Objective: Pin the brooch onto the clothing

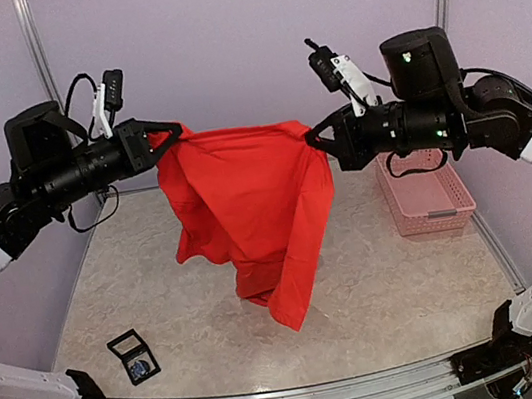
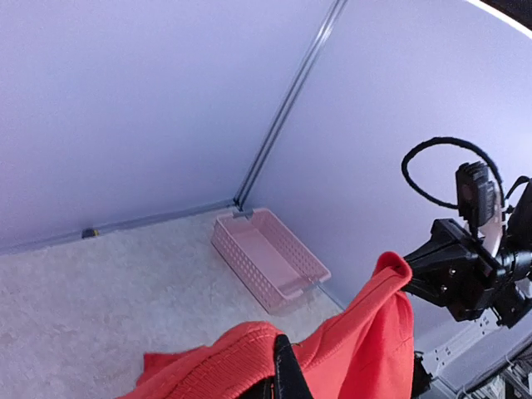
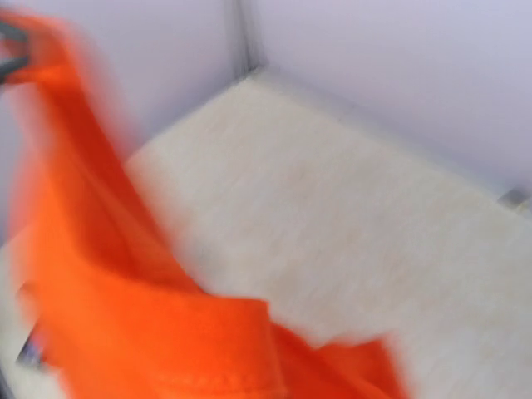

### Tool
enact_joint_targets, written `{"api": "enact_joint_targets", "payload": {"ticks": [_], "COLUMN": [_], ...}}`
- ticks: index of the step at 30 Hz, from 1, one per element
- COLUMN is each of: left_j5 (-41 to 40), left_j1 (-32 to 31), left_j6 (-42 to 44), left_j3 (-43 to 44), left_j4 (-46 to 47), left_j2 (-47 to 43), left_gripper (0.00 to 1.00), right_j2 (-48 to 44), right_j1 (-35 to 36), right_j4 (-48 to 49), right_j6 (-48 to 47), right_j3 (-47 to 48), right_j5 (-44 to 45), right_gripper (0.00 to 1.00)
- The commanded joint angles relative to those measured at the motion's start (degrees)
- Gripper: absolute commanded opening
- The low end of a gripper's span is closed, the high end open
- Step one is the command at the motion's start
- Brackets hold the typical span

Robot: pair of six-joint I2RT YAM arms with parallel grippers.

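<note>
No legible text, brand or no. anywhere (right wrist view blurred).

Pink slatted basket (image 1: 428, 196) on the speckled table (image 1: 392, 291), far right, small black case (image 1: 134, 357) near left, lilac walls (image 1: 241, 41) behind

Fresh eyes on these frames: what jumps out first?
The red T-shirt, hanging in mid-air over the middle of the table, pinched between the left gripper and right gripper. Then the pink basket at the right side and an open black case near the front left.
</note>
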Motion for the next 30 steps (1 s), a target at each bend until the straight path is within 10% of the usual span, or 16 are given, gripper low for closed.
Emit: {"api": "enact_joint_targets", "payload": {"ticks": [1, 5, 9, 11, 14, 19, 30], "left_j5": [0.16, 2.41, 1.4, -0.63, -3.46, -2.57, -2.74], "left_j1": [7.76, 17.21, 21.76, 22.85, 24.17, 24.31, 12.7], "left_j6": [4.45, 5.52, 7.45, 8.9, 10.14, 14.26, 5.01], "left_j3": [9.08, 28.42, 67.97, 80.54, 69.74, 56.32, 1.6], "left_j4": [-3.69, -3.95, -11.14, -9.78, 2.32, 3.76, -2.22], "left_j2": [8.62, 23.63, 43.65, 52.78, 50.82, 39.51, 18.65], "left_gripper": [0.0, 0.0, 0.0, 0.0, 0.0, 0.0, 0.0], "right_j2": [8.4, 25.66, 43.68, 43.54, 36.01, 30.56, 9.03], "right_j1": [-17.01, -26.98, -31.32, -32.56, -32.93, -32.76, -25.7], "right_j4": [6.48, 9.33, 12.36, 22.34, 36.59, 31.17, 22.59], "right_j6": [-8.8, -15.58, -21.71, -22.83, -25.24, -27.85, -26.92], "right_j3": [5.77, 28.89, 59.63, 58.36, 49.57, 43.47, -20.76], "right_j5": [-9.46, -12.27, -10.51, -9.54, -11.63, -10.65, -18.05], "right_gripper": [0.0, 0.0, 0.0, 0.0, 0.0, 0.0, 0.0]}}
